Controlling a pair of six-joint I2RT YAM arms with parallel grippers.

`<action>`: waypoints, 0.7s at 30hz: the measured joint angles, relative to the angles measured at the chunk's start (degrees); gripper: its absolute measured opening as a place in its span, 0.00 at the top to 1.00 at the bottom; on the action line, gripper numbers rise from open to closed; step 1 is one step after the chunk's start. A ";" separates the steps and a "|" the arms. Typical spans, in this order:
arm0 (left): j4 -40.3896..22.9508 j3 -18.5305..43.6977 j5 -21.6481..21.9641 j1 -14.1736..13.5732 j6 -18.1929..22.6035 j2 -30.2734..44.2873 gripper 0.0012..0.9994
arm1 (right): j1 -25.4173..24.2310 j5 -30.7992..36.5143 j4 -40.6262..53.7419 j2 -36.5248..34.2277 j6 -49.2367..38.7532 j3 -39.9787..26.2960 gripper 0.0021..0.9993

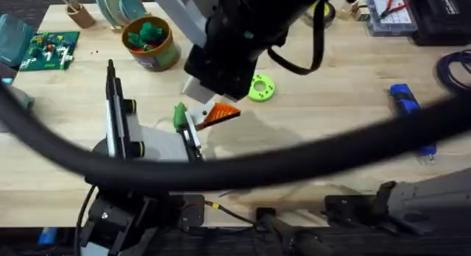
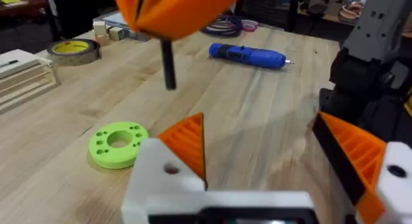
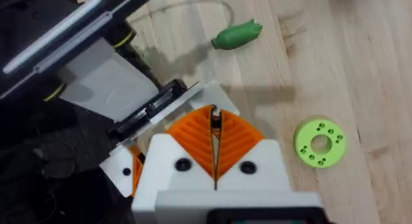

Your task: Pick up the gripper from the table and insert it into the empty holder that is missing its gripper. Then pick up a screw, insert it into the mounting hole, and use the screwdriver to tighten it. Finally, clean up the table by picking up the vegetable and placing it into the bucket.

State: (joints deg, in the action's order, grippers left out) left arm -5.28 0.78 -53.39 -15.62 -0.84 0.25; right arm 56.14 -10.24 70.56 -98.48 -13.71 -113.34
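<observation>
The right gripper (image 3: 214, 141) has its orange pads pressed together on a thin dark pin. The left gripper (image 2: 273, 153) is spread. The blue screwdriver (image 1: 404, 100) lies at 3 o'clock; the bucket (image 1: 151, 44) stands at 11 o'clock.

One blue screwdriver (image 1: 404, 101), one lime-green disc (image 1: 261, 88), one vegetable (image 1: 179, 115), one bucket (image 1: 152, 44) and two robot arms share the table.

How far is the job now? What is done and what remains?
Seemingly done: nothing yet; the left claw is open and empty. In hand: the right claw is shut on a thin dark pin, probably the screw, above it. Left: the screwdriver lies on the table; the vegetable is outside the bucket.
</observation>
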 joint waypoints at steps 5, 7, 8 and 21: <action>0.00 0.00 0.00 0.00 0.00 0.00 0.01 | -0.01 -0.11 0.40 0.00 -0.07 -0.01 1.00; 0.00 0.00 0.00 0.00 0.00 0.00 0.01 | 0.00 -0.11 0.39 0.00 -0.07 0.00 1.00; 0.00 0.00 0.00 0.00 0.00 0.00 0.01 | 0.00 -0.11 0.34 0.00 -0.07 0.00 1.00; 0.00 0.00 0.00 0.00 0.00 0.00 0.01 | 0.00 -0.57 -1.18 -0.01 -0.08 2.61 1.00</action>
State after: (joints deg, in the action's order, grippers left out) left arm -5.28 0.78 -53.39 -15.62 -0.84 0.25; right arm 56.14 -10.81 69.39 -98.48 -13.80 -110.73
